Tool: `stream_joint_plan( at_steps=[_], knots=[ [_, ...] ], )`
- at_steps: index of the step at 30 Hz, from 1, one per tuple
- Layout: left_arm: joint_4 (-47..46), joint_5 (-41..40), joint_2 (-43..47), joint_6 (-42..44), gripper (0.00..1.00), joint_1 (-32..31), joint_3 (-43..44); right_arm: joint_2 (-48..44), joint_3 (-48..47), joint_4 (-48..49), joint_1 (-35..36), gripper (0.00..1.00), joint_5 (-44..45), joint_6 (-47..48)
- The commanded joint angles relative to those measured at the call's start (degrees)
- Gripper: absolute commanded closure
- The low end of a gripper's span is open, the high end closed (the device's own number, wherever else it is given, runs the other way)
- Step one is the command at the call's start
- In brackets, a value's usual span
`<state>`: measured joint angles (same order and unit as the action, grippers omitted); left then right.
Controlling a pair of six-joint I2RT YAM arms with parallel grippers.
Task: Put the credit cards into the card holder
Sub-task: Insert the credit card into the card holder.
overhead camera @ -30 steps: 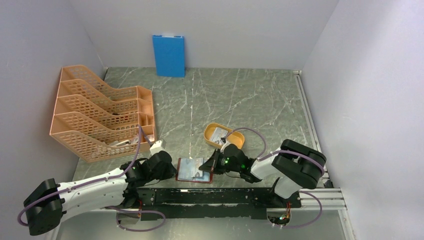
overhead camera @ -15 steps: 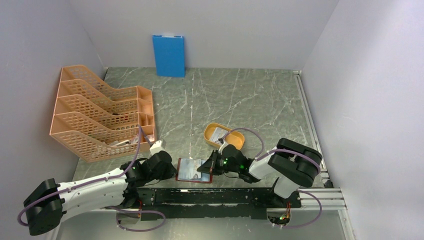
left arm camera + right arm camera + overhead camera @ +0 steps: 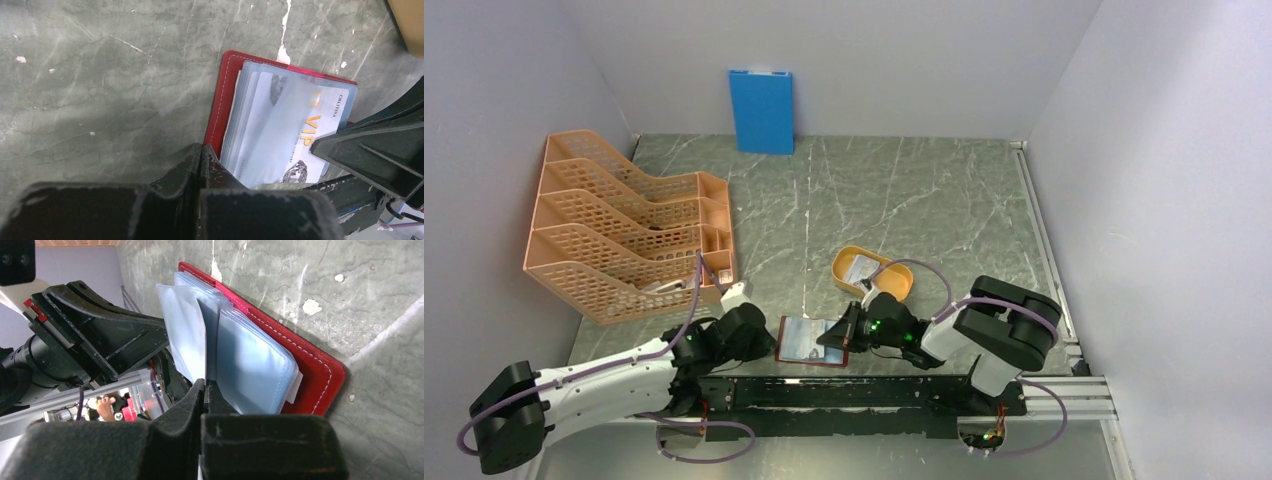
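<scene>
The dark-red card holder (image 3: pixel 799 342) lies open on the green table near the front edge, between both grippers. Its clear sleeves (image 3: pixel 250 365) fan out, and one leaf (image 3: pixel 182 335) stands raised. A white card marked VIP (image 3: pixel 327 117) lies among the sleeves. My left gripper (image 3: pixel 201 149) is shut, with its tips at the holder's red left edge (image 3: pixel 224 105). My right gripper (image 3: pixel 206 384) is shut, with its tips at the foot of the raised leaf; whether it pinches that leaf I cannot tell. Another pale card (image 3: pixel 861 268) lies in the yellow tray.
The yellow oval tray (image 3: pixel 897 284) sits just behind the right gripper (image 3: pixel 831 338). An orange mesh file rack (image 3: pixel 624 240) fills the left side. A blue board (image 3: pixel 762 110) leans on the back wall. A black rail (image 3: pixel 874 392) runs along the front edge.
The right gripper has crept slightly left over the card holder, and its arm has shifted with it. The left arm has barely moved.
</scene>
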<state>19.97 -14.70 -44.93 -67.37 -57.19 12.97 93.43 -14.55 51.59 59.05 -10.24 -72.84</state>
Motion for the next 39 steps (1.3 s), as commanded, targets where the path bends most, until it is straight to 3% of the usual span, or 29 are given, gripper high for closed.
stream_joint_plan(
  at_steps=[1,12,23,30,39],
  knots=[
    [7.9,-0.2,0.5,-0.2,0.95,0.1,-1.7,1.7,1.6,1.5,0.9,1.00,1.3,0.6],
    [6.4,1.0,-2.4,-0.1,0.95,0.1,-1.5,7.1,2.2,10.1,2.1,1.00,0.4,-0.5],
    [6.8,1.2,-1.2,-0.6,0.95,0.1,-1.7,6.3,0.7,6.9,2.9,1.00,1.1,-0.2],
    [5.9,1.8,-1.0,-1.0,0.95,0.1,-2.6,2.4,-0.6,-1.8,3.0,0.78,1.9,0.6],
    [7.0,1.3,0.0,-0.6,0.95,0.1,-2.0,-4.3,-5.1,-18.3,3.2,0.63,3.4,4.3]
  ],
)
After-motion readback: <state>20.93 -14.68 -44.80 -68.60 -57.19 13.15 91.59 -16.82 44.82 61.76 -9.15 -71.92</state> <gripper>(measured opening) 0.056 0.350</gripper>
